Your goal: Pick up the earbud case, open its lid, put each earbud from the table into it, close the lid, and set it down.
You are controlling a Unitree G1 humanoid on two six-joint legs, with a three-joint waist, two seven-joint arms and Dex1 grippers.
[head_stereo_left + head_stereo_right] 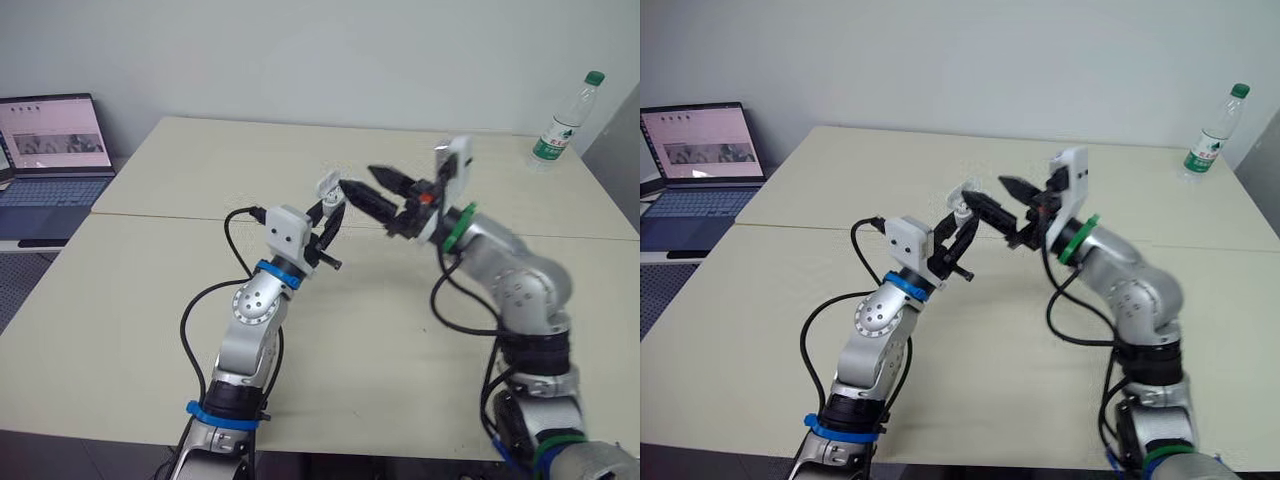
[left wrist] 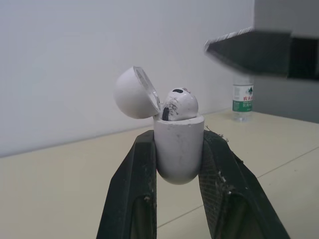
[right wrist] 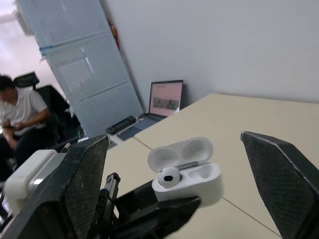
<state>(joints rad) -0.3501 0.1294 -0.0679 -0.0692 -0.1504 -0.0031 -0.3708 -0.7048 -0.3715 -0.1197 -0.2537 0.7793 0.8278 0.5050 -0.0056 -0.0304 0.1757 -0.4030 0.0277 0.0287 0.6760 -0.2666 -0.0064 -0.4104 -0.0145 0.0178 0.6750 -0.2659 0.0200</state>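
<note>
My left gripper [image 1: 328,207] is shut on the white earbud case [image 2: 178,144] and holds it upright above the middle of the table. The lid [image 2: 133,92] stands hinged open. One white earbud [image 3: 168,175] sits in one slot, and the slot beside it looks empty in the right wrist view. My right gripper [image 1: 357,178] is open and points at the case from the right, its fingers [image 3: 79,184] spread wide on either side of it without touching. One right finger [image 2: 259,52] hangs just above the case in the left wrist view.
The beige table [image 1: 200,160] has a seam running across its middle. A water bottle [image 1: 565,120] stands at the far right corner. An open laptop [image 1: 55,150] sits off the table's left side. A seated person [image 3: 20,114] shows far behind.
</note>
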